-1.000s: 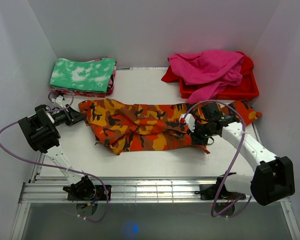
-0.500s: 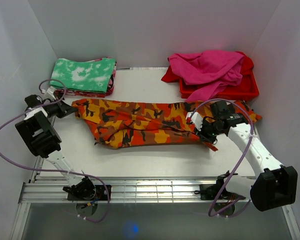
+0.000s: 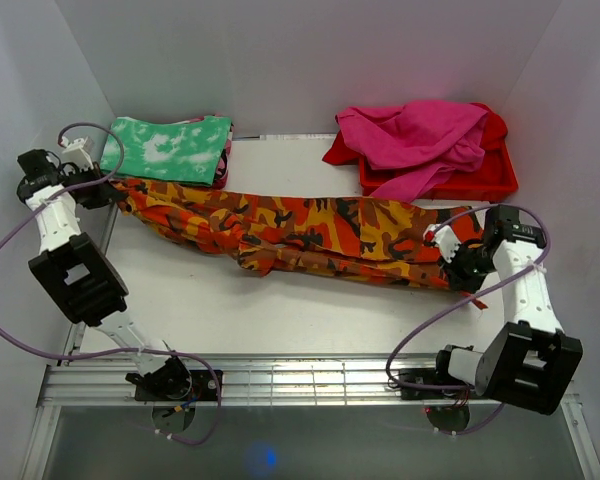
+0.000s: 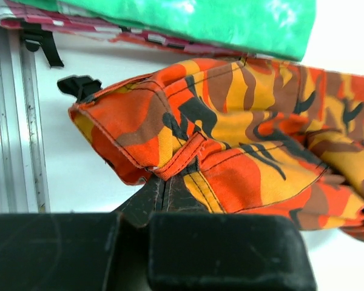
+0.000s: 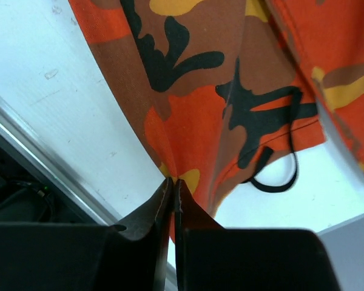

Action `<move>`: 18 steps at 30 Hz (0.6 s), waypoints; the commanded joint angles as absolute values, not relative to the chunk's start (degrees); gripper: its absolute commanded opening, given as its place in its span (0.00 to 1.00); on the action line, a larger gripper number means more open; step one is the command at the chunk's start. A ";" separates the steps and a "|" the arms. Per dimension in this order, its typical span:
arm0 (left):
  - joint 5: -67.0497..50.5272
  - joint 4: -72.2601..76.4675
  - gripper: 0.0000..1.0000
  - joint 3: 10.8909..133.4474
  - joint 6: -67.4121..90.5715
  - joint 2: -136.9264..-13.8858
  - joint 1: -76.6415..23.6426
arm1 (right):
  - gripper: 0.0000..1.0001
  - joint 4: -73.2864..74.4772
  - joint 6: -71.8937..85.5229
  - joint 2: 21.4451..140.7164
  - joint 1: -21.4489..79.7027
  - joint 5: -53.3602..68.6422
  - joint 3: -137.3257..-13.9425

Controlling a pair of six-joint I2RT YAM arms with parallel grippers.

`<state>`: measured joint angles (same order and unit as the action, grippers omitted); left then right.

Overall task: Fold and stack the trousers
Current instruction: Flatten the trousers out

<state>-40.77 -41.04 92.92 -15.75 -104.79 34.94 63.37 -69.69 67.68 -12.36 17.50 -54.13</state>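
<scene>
Orange camouflage trousers (image 3: 310, 232) lay stretched across mid-frame; we saw our left gripper (image 3: 110, 190) closed tight on their upper-left end and our right gripper (image 3: 462, 262) pinching the lower-right end

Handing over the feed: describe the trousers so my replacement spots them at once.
On the table, the trousers are the long cloth stretched across the middle between the left gripper and the right gripper. They alone carry orange, red, yellow and dark camouflage; the folded cloth behind is green-and-white, the heap in the red tray magenta.
</scene>
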 commanded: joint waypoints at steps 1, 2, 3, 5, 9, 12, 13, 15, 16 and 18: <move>-29.29 -41.31 0.00 97.55 -23.55 -105.90 33.49 | 0.08 71.10 -82.62 73.20 -17.75 9.58 -58.62; -28.31 -41.48 0.00 97.91 -23.82 -106.52 32.18 | 0.08 71.36 -82.36 74.69 -18.45 9.75 -60.36; -27.26 -41.83 0.00 98.43 -24.08 -107.22 31.47 | 0.08 71.98 -82.01 77.84 -18.54 10.10 -61.34; -22.69 -41.84 0.00 100.45 -24.34 -109.50 29.19 | 0.08 71.98 -80.69 81.02 -18.89 11.60 -63.62; -17.06 -43.06 0.00 107.12 -24.61 -114.86 28.39 | 0.08 73.47 -80.24 90.85 -22.31 11.69 -73.88; -14.85 -43.86 0.00 109.86 -26.80 -117.68 28.65 | 0.08 73.65 -80.95 96.32 -25.92 8.97 -76.90; -15.46 -43.86 0.00 109.86 -27.50 -117.95 28.74 | 0.08 72.70 -80.34 97.46 -26.28 7.66 -77.08; -18.08 -44.21 0.00 109.25 -28.39 -118.30 28.74 | 0.11 71.63 -78.23 99.14 -26.19 8.17 -76.64; -19.41 -44.73 0.00 109.07 -28.56 -118.39 28.74 | 0.13 71.37 -76.22 99.31 -25.76 10.70 -76.38; -19.16 -45.26 0.00 107.32 -29.44 -117.95 27.86 | 0.18 69.70 -73.05 99.49 -24.09 13.17 -76.55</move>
<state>-23.70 -49.78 106.17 -25.10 -120.68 26.26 70.61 -70.30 99.90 -24.47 17.67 -75.20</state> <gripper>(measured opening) 0.009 0.160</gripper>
